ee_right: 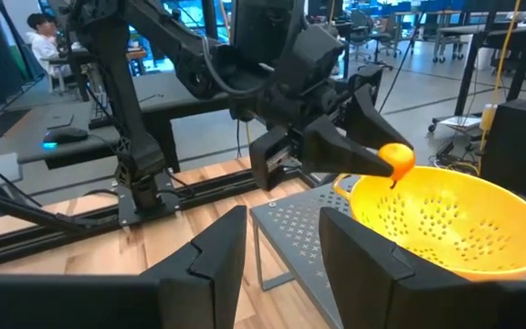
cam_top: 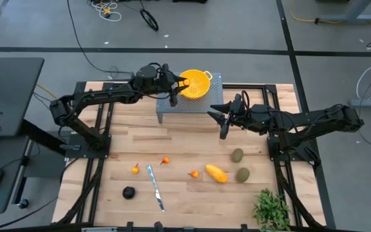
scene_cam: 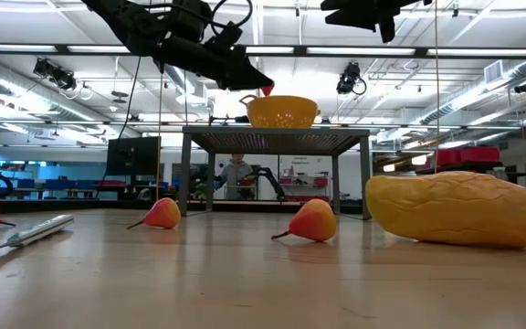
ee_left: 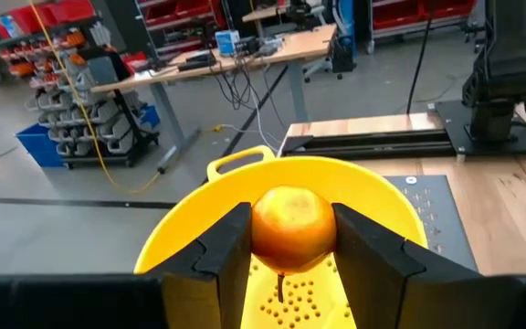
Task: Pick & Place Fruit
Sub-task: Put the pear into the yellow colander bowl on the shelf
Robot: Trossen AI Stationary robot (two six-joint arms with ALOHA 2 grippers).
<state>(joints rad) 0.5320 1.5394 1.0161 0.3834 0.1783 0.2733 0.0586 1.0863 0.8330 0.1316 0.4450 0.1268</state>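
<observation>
- Over the yellow colander (cam_top: 196, 84) on the grey stand (cam_top: 190, 107) at the desk's (cam_top: 185, 154) far edge, the left claw (cam_top: 181, 82) pinches one small orange fruit (ee_left: 291, 224), stem down, directly above the bowl; release looks like the coming move, a straight drop.
- Right claw (cam_top: 223, 122) hangs just beside the stand, part open and empty.
- Near the front edge lie more small orange fruit (cam_top: 166, 160), a yellow oblong (cam_top: 216, 173) angled toward the right corner, two green ovals (cam_top: 237, 154), a dark round one (cam_top: 129, 192), a knife (cam_top: 155, 187) and a plant (cam_top: 272, 209).
- Beyond: a workshop with benches; a person sits far off.
</observation>
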